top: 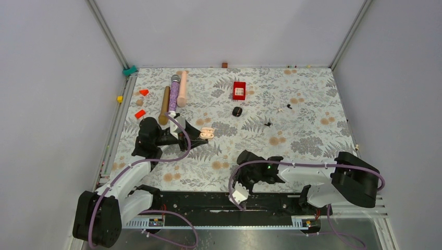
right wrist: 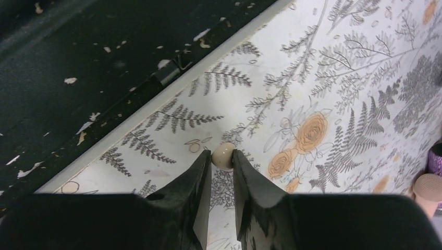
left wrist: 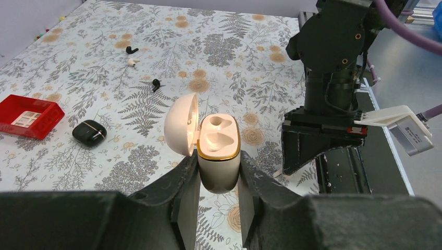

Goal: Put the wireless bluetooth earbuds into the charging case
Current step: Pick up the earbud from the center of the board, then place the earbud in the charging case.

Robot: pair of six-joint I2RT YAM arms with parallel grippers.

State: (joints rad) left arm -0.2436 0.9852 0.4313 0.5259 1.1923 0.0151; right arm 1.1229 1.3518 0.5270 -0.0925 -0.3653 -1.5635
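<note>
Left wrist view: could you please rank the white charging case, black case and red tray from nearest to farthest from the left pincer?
1. White charging case: gripped in the left pincer.
2. Black case: lying to its left.
3. Red tray: farther left, at the frame edge.

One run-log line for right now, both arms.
left gripper shut on open white case, both sockets empty | right gripper shut on whitish earbud, near table edge | black case closed
</note>
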